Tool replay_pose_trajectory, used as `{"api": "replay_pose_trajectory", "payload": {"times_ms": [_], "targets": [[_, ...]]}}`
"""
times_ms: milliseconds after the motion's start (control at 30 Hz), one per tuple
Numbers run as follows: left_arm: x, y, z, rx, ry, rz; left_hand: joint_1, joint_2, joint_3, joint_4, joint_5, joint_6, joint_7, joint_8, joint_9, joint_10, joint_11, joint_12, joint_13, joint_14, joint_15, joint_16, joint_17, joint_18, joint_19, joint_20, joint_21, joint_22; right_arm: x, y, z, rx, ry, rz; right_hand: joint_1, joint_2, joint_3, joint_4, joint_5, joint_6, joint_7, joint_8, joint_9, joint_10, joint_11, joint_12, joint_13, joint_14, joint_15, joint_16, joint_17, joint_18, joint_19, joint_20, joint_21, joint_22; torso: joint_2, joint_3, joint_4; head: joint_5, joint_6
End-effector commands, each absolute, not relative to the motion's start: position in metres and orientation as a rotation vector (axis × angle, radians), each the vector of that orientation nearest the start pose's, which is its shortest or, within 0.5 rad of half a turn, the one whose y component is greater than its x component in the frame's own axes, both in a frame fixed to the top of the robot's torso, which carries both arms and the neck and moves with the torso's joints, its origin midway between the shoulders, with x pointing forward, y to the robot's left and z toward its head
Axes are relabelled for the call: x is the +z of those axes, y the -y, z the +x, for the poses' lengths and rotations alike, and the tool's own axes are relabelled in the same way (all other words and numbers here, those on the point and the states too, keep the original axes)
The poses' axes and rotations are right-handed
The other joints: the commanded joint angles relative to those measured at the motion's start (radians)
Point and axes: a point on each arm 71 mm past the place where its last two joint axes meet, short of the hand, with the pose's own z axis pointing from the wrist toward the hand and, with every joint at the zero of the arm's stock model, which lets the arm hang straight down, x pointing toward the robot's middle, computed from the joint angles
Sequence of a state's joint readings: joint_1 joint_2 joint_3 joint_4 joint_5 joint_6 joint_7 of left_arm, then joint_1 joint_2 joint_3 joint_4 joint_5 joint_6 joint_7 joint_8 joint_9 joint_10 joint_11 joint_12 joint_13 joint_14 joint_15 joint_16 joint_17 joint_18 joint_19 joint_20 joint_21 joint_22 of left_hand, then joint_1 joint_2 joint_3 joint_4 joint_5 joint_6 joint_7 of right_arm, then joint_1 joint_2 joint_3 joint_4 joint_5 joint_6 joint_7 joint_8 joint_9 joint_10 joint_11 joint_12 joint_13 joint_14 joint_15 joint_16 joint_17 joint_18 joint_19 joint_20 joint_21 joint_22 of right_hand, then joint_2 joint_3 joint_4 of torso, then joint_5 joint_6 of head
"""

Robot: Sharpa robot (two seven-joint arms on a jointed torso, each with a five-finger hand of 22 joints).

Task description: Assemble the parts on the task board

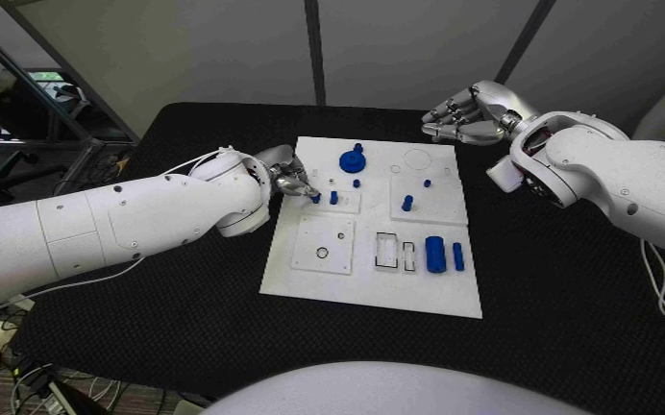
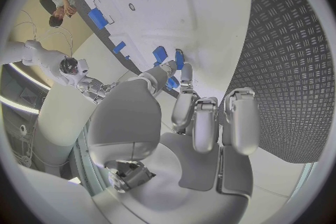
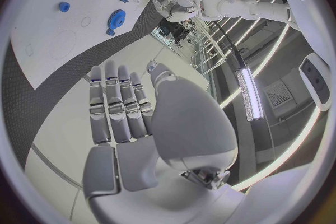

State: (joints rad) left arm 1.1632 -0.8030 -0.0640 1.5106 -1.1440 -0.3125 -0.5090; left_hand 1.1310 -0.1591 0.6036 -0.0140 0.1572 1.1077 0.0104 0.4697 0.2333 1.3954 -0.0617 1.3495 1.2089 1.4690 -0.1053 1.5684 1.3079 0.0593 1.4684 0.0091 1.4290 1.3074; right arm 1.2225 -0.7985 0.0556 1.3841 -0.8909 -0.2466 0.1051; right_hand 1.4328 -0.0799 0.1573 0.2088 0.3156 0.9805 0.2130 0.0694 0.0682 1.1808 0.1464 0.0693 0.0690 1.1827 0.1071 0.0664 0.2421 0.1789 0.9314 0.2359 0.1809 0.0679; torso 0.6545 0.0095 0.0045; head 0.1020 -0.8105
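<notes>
The white task board lies in the middle of the black table. My left hand reaches over its left edge, and its thumb and a finger pinch a small blue peg just above the board. Two more pegs stand close beside it. A blue gear sits near the far edge. A blue cylinder and a blue bar lie at the right. My right hand hovers past the far right corner, fingers extended and holding nothing.
Other blue pegs stand on the board's right half. A round hole and rectangular slots lie in the near half. Black table surrounds the board on all sides.
</notes>
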Motion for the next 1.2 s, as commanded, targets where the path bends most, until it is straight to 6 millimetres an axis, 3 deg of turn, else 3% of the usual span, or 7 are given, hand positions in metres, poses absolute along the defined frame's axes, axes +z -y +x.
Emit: {"api": "replay_pose_trajectory", "payload": {"times_ms": [33, 800, 1200], "targets": [[-0.2302, -0.2100, 0.4810, -0.415, -1.976, -0.380, 0.034, 0.030, 0.007, 0.000, 0.002, 0.015, -0.007, 0.006, 0.155, 0.006, 0.001, 0.004, -0.001, 0.102, -0.002, 0.002, 0.263, -0.029, 0.061, -0.006, 0.003, 0.198, -0.1466, 0.2161, 0.5244, 1.045, -1.631, 0.305, -0.003, 0.005, 0.003, -0.002, 0.004, -0.006, 0.001, 0.000, 0.000, -0.009, 0.000, 0.002, -0.001, -0.005, -0.001, -0.002, -0.001, 0.006, 0.006, 0.002, -0.005, -0.001, 0.000, 0.0000, 0.0002, 0.001, 0.000], [-0.2342, -0.2098, 0.4834, -0.388, -2.039, -0.338, 0.035, 0.030, 0.007, -0.001, 0.002, 0.014, -0.006, 0.006, 0.154, 0.005, 0.002, 0.003, -0.004, 0.102, -0.002, 0.002, 0.263, -0.029, 0.061, -0.006, 0.000, 0.197, -0.1467, 0.2159, 0.5245, 1.045, -1.632, 0.305, -0.003, 0.005, 0.003, -0.002, 0.004, -0.006, 0.001, 0.000, 0.000, -0.009, 0.000, 0.002, -0.001, -0.005, -0.001, -0.002, -0.001, 0.006, 0.006, 0.002, -0.005, -0.001, 0.000, -0.0002, 0.0006, -0.001, -0.007], [-0.2339, -0.2090, 0.4819, -0.392, -2.044, -0.332, 0.011, 0.016, -0.006, 0.008, 0.007, 0.014, -0.006, 0.008, 0.152, 0.008, 0.003, 0.005, 0.002, 0.102, 0.000, 0.002, 0.263, -0.029, 0.061, -0.004, 0.002, 0.199, -0.1466, 0.2160, 0.5244, 1.045, -1.632, 0.305, -0.003, 0.005, 0.003, -0.002, 0.004, -0.006, 0.001, 0.000, 0.000, -0.009, 0.000, 0.002, -0.001, -0.005, -0.001, -0.002, -0.001, 0.006, 0.006, 0.002, -0.005, -0.001, 0.000, 0.0001, 0.0005, 0.000, -0.008]]}}
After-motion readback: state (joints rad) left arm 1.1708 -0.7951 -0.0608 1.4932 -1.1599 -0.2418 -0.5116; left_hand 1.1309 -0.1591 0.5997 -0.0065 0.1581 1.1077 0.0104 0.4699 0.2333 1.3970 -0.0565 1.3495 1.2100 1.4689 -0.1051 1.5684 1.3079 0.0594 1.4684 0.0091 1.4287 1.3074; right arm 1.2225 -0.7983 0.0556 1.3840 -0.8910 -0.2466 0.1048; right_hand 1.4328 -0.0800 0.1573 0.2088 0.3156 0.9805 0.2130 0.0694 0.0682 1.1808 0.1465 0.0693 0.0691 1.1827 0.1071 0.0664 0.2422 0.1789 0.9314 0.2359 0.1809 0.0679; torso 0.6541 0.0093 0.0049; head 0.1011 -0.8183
